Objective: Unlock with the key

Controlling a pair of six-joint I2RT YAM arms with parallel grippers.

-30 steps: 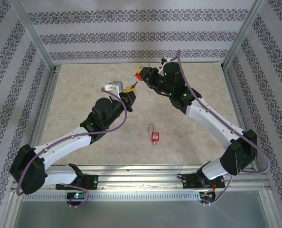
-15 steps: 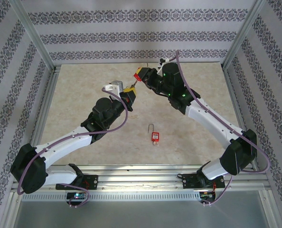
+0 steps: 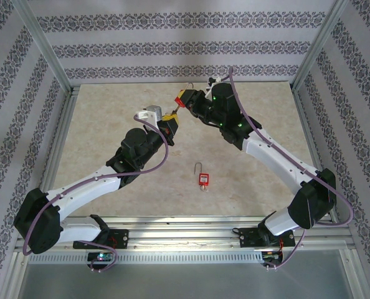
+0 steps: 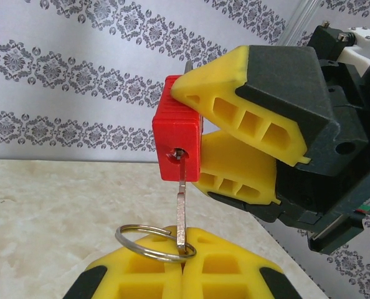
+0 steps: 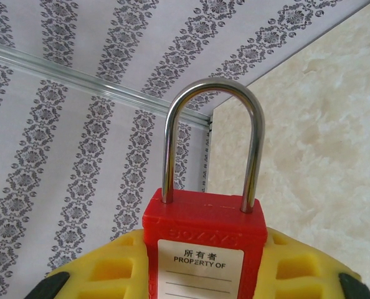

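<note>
My right gripper (image 5: 203,265) is shut on the red padlock (image 5: 203,233), its steel shackle (image 5: 213,93) seated in the body and pointing away from the wrist. In the left wrist view the padlock (image 4: 177,146) hangs between the right arm's yellow fingers (image 4: 247,81), keyhole facing the left gripper. The key (image 4: 181,212) lies about level with its tip in that keyhole. My left gripper (image 4: 184,250) is shut on the key's head, the key ring (image 4: 152,243) lying over the fingertips. From above, both grippers meet over the far middle of the table, left (image 3: 170,120) below right (image 3: 185,98).
A second red padlock (image 3: 203,179) lies flat on the marble tabletop (image 3: 110,118) near the front middle. Patterned walls and aluminium posts (image 3: 48,50) close in the back and sides. A metal rail (image 3: 185,221) runs along the near edge.
The right gripper has shifted slightly with the padlock. The left gripper has barely moved.
</note>
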